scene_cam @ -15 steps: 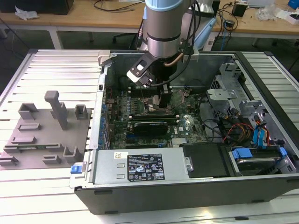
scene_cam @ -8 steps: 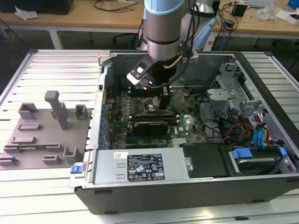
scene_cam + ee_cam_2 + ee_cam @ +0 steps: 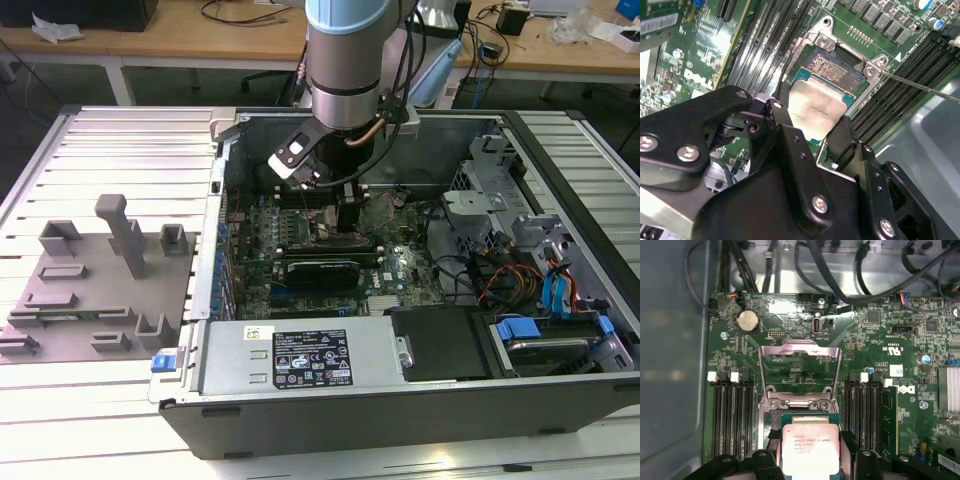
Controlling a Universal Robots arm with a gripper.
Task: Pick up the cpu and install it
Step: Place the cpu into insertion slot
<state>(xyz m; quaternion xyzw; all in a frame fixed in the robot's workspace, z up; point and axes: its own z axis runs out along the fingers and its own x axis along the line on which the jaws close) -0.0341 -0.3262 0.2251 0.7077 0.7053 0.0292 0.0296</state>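
Gripper nearest, black jaws clamped on two opposite edges of cpu. Pickup done. Cpu hangs tilted, partly over open socket, pin field bare beyond it. Retention frame raised. Seating and frame closing apparently left.

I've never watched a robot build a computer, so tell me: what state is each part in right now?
Small square silver-topped cpu: gripped, held over its socket, not seated.
Black pincer: shut on the cpu's edges.
Square processor socket: open, contacts exposed.
Silver metal retaining frame: flipped up.
Dark grey computer case: side open.
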